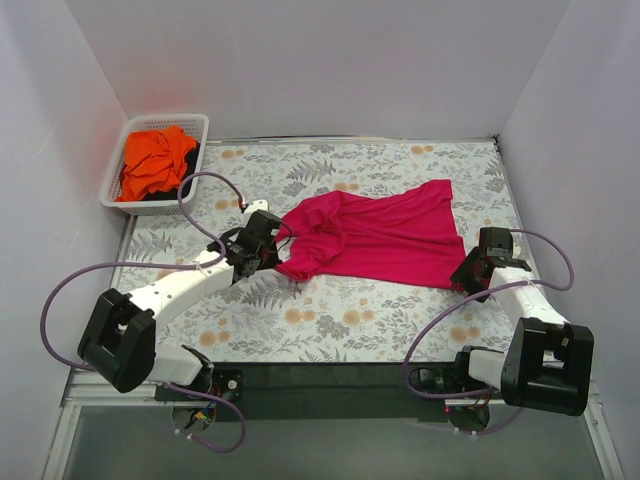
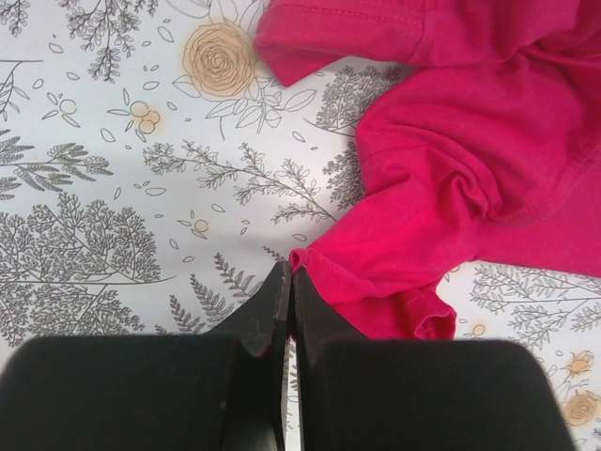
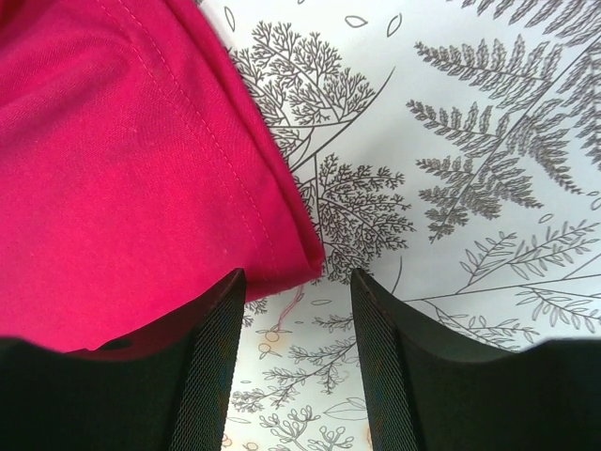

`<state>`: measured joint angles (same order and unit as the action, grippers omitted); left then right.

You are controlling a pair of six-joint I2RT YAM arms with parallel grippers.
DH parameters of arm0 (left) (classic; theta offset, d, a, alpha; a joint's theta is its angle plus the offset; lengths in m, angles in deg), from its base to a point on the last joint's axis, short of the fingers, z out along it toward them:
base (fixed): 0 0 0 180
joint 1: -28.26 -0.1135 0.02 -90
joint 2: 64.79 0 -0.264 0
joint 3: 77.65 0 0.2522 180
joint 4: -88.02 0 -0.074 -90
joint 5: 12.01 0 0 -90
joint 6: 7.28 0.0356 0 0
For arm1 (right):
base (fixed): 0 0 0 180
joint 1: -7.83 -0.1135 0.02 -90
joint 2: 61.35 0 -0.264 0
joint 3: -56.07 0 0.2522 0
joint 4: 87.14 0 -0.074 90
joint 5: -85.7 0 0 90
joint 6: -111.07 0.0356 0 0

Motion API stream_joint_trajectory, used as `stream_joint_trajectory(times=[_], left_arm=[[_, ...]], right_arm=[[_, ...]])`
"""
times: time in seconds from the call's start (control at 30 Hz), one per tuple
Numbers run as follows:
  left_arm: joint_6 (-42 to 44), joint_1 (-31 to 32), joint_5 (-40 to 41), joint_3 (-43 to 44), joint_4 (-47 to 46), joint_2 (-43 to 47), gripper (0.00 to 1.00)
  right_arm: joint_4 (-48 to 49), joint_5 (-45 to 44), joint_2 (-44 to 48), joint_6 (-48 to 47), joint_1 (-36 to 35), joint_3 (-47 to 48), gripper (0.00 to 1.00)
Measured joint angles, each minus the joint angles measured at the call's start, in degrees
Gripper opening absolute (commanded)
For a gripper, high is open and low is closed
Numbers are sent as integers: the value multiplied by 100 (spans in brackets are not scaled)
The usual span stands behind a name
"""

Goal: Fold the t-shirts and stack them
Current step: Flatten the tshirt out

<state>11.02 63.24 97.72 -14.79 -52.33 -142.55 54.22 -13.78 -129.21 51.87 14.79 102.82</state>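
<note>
Basket [image 1: 113, 182] in the far left corner held the orange shirt [image 1: 155, 162], pink shirt [image 1: 385, 238] lay rumpled on the worktop [image 1: 350, 320], left end effector [image 2: 288, 272] pressed together beside its sleeve [image 2: 376, 282], right end effector [image 3: 297, 278] spread at its hem [image 3: 278, 230].

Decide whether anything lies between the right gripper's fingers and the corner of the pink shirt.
Nothing visible does. The right gripper is open, and the hemmed corner of the pink shirt sits just ahead of the gap between its fingers. Only the bare flowered table cover lies around it.
</note>
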Motion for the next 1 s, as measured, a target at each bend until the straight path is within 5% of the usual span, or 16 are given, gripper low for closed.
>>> stream_joint_trajectory(times=[0.5,0.6,0.73,1.0], left_arm=[[-39,-2,-72,-107,-111,236,0],[-61,-4,-68,-120,-114,271,0],[-114,-35,-59,-173,-157,313,0],[-269,-1019,-258,-35,-323,341,0]], right_arm=[[361,323,-273,570,103,-55,40],[461,345,-319,627,129,-63,30],[590,376,-350,673,149,-111,3],[208,341,-361,472,155,391,1]])
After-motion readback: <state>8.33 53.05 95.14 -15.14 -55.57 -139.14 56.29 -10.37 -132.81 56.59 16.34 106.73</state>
